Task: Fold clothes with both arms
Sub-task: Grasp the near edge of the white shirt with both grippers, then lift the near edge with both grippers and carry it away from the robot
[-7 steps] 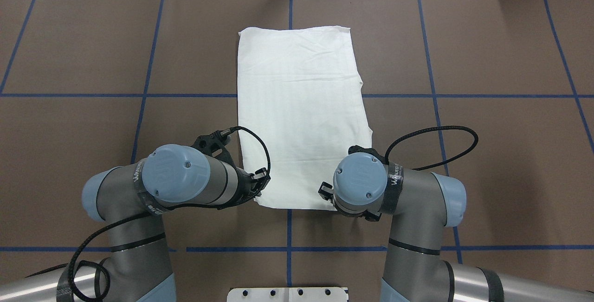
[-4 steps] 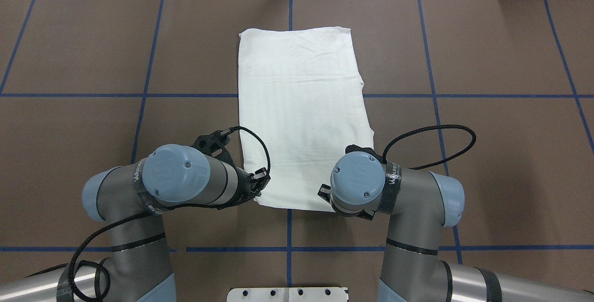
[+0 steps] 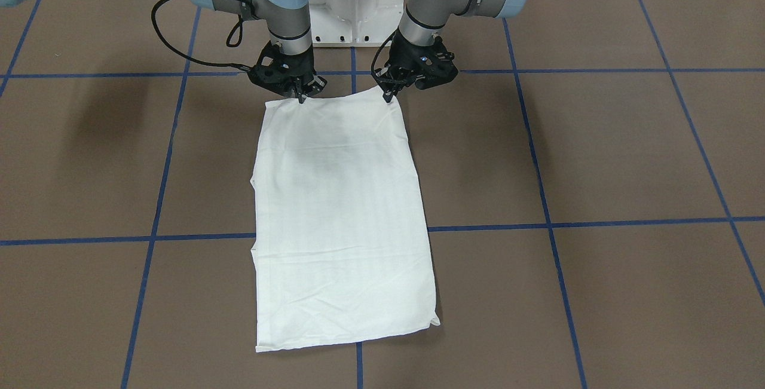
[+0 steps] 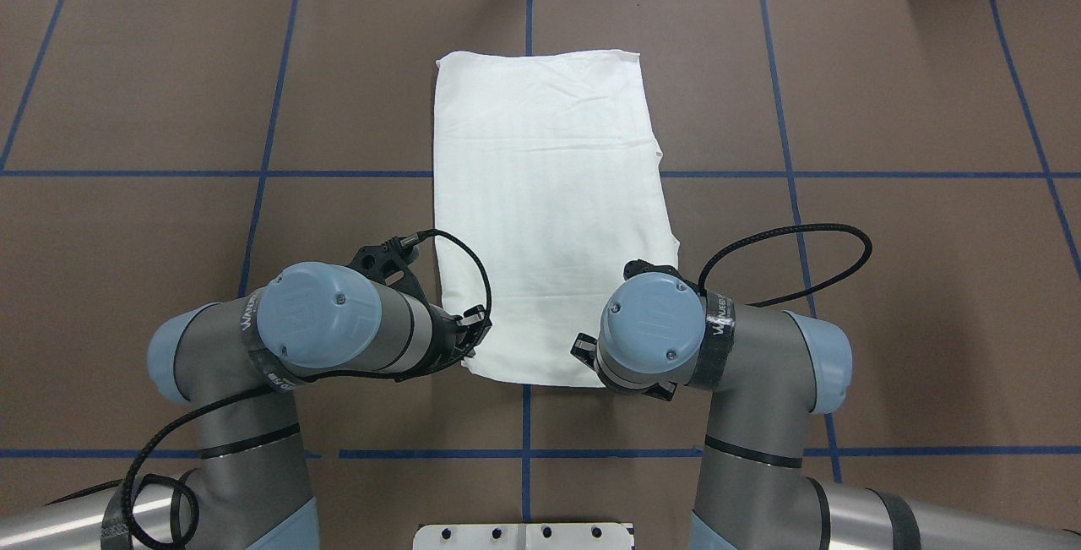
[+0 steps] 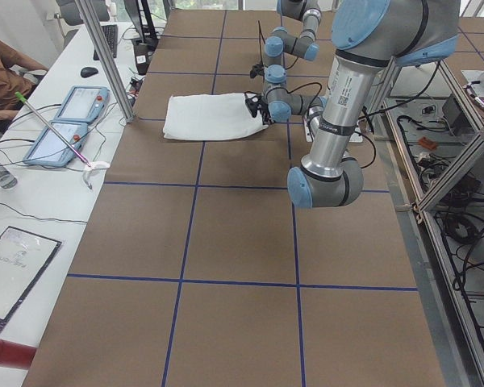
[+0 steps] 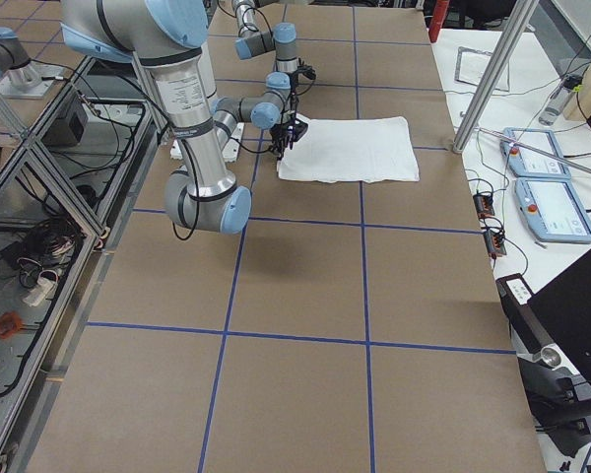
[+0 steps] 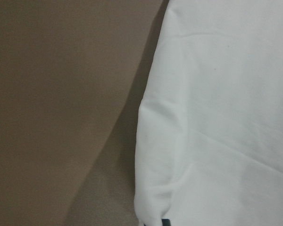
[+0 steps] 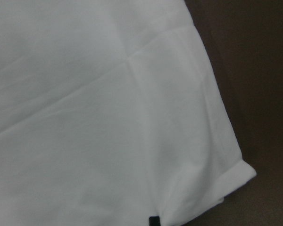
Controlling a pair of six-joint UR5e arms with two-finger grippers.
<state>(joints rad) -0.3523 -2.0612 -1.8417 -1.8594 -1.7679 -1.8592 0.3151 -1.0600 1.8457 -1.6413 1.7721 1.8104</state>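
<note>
A white fabric T-shirt (image 4: 545, 195), folded into a long rectangle, lies flat in the middle of the brown paper-covered worktop (image 4: 887, 280), which is marked with blue tape lines (image 4: 338, 174). At the edge nearest the robot, the left arm's black two-finger gripper (image 3: 388, 95) and the right arm's black two-finger gripper (image 3: 300, 96) each meet one corner. In the front-facing view, the fingers of both look pressed together on the cloth.

We judge several risks from here. If the fingers hold only the top layer, lifting could peel the folded layers apart. If one corner slips, or the arms rise unevenly, the next fold could land skewed. A small flap juts from the long edge on the robot's right and could spill open.

Much is hidden. From overhead, the wrists cover both sets of fingers. Each wrist camera shows only white cloth, worktop and a dark sliver at the bottom edge. We cannot tell how many layers are pinched. Sleeves, collar and label are out of sight, and only a faint grey patch shows through the fabric.
</note>
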